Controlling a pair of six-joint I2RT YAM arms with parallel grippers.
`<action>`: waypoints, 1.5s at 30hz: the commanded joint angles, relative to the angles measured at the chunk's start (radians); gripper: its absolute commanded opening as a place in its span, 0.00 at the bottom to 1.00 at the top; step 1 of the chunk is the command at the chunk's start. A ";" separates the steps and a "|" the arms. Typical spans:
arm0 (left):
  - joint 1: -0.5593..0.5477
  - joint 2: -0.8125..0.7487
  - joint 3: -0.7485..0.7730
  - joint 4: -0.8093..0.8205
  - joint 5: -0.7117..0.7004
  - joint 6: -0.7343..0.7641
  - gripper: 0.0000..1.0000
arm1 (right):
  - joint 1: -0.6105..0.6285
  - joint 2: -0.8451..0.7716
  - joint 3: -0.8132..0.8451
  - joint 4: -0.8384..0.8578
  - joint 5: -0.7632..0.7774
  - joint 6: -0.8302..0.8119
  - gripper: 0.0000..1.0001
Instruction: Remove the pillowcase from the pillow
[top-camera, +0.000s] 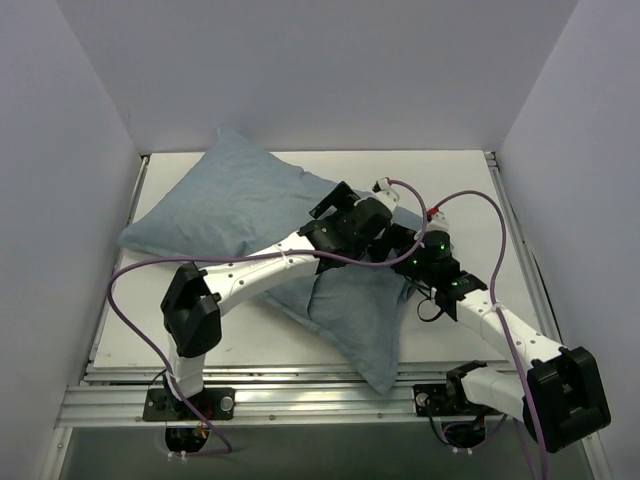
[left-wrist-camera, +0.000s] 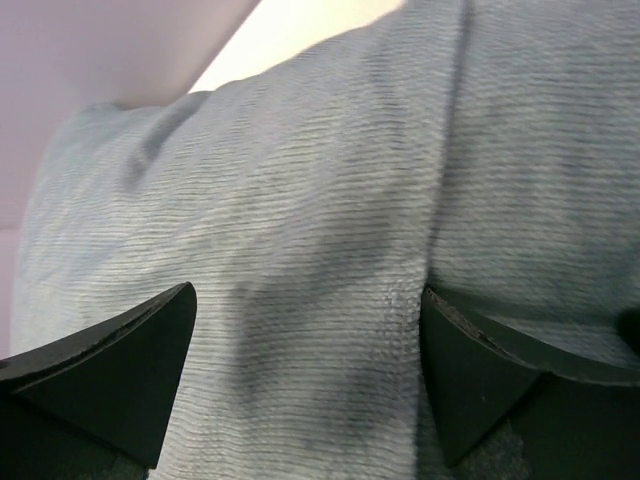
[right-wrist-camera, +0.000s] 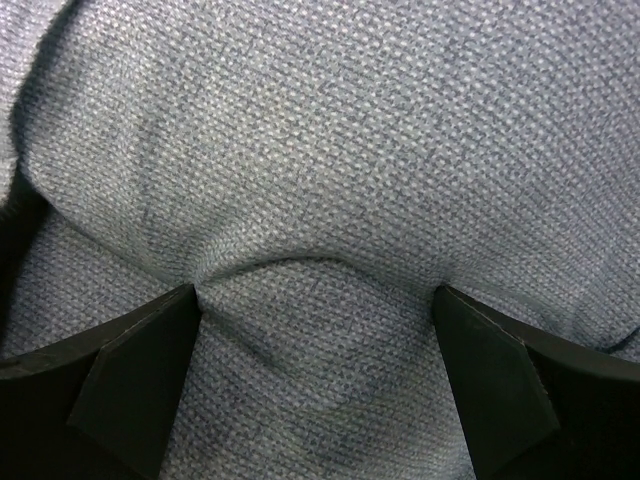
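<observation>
The pillowcase shows its plain pale blue-grey face and lies diagonally across the table, filled plump. The white pillow is hidden inside it. My left gripper is open and moves just above the cloth near the middle right. In the left wrist view cloth fills the gap between its fingers, and a hem edge runs by the right finger. My right gripper is open just beside the left one. In the right wrist view its fingertips dent the pillowcase, and a cloth bulge rises between them.
The white table top lies between pale walls on the left, back and right. A metal rail runs along the near edge by the arm bases. Purple cables loop above the right arm, and one loops by the left arm.
</observation>
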 joint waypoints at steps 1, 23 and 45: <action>0.047 -0.048 -0.001 0.071 -0.139 0.029 0.97 | -0.022 0.022 -0.048 -0.142 0.029 -0.067 0.94; 0.279 -0.211 -0.166 -0.110 0.101 -0.268 0.84 | -0.059 0.001 0.022 -0.235 0.036 -0.136 0.92; 0.279 -0.298 -0.529 0.032 0.370 -0.600 0.83 | 0.331 0.352 0.700 -0.434 0.483 -0.110 0.97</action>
